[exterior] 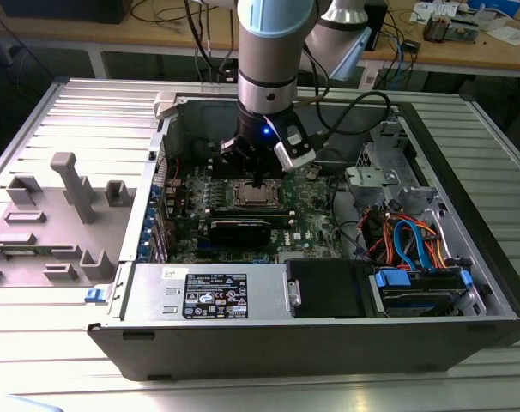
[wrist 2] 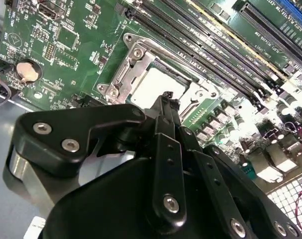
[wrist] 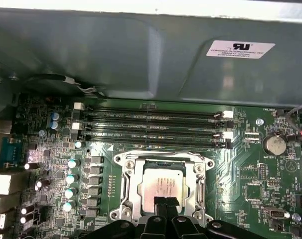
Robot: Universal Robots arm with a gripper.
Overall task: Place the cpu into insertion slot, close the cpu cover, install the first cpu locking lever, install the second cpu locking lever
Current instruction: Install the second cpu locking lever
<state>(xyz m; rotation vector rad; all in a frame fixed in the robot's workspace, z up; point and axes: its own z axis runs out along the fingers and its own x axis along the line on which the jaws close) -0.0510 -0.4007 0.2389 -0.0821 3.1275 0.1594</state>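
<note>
- First wrist view looks down on the green motherboard [wrist: 56, 144], where the cpu [wrist: 163, 186] lies flat inside the insertion slot [wrist: 122, 191], silvery top up.
- The gripper [wrist: 166, 204] has its black fingertips drawn narrow, close together, right at the near edge of the cpu; they do not pinch the chip; whether they touch it, I cannot tell.
- The cpu cover [wrist 2: 136, 67] seems to be down around the chip in both wrist views, its window framing the metal top, though the angle leaves some doubt.
- Risk, as I judge it: if the chip is not fully seated, pressure from the tips could tilt it in the socket and harm the contacts beneath.
- Another risk: the tips sit very near the frame's edge, so a sideways slip could catch the cover or scrape the chip's top.
- The memory slots [wrist: 151, 127] run just beside the socket and small capacitors [wrist: 71, 179] stand near it, so a wide swing of the linkage could strike them.
- Exterior view shows the open computer case [exterior: 329, 343] as the main container: it holds the motherboard, a silver-grey power supply [exterior: 208, 292] along the near wall, and a drive bay with blue and orange cables [exterior: 410, 245] toward the exterior view's right.
- The arm [exterior: 273, 51] reaches down into the case from above, over the socket.
</note>
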